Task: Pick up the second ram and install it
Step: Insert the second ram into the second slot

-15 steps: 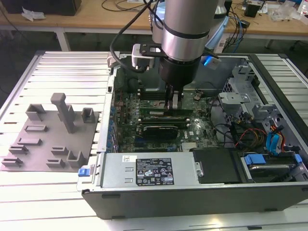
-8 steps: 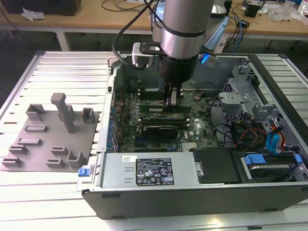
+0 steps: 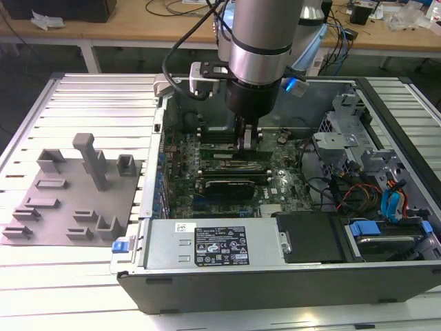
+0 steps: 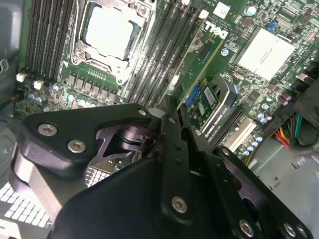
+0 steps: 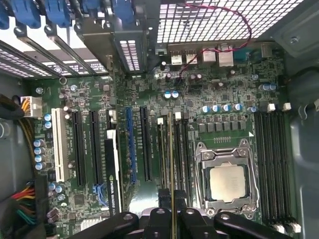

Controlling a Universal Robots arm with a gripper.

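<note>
The arm is reaching down into the open computer case (image 3: 275,284), which lies on the slatted bench (image 3: 83,96) with the grey fixture plate (image 3: 76,194) beside it toward the exterior view's left edge. The gripper (image 3: 248,141) hangs low over the middle of the motherboard (image 5: 149,89). In the first wrist view its fingers (image 5: 158,215) are drawn in narrow and pinch the second ram (image 5: 172,164), seen edge-on as a thin green line. The stick runs along a memory slot (image 5: 163,149) in the bank just beside the CPU socket (image 5: 227,181), on the side toward the long expansion slots (image 5: 94,149). So the pickup looks done, and I'd say the step in hand is the seating. I can't tell from here whether its lower edge sits in the slot or just above it, nor how the end latches stand. To my eye this step calls for the stick held square to the slot and pressed straight down with even force at both ends.
</note>
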